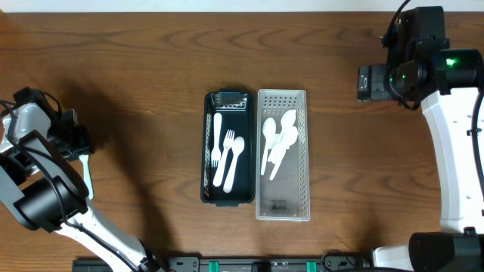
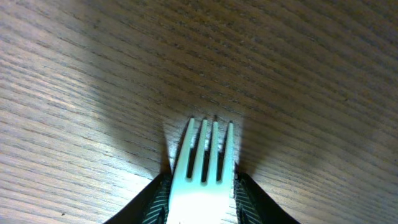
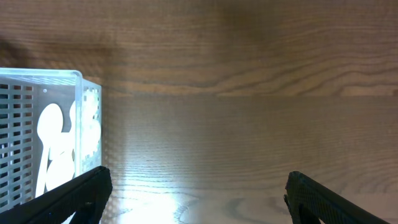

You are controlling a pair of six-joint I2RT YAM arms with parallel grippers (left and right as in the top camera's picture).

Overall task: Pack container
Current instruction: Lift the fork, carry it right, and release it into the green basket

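Left arm (image 1: 102, 230) and right arm (image 1: 454, 151) are white with black joints and cables, the right showing a green light (image 1: 451, 62).

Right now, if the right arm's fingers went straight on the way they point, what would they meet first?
Most likely the bare table, between the open fingers; the clear basket sits left of that line. Depth is unclear.

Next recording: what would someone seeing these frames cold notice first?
A white fork fills the left wrist view, between the closing fingers of the left gripper near the table's left edge. In the middle, a dark tray of white cutlery sits beside a clear perforated tray of white spoons. The right gripper hangs open over the tabletop, right of the clear tray.
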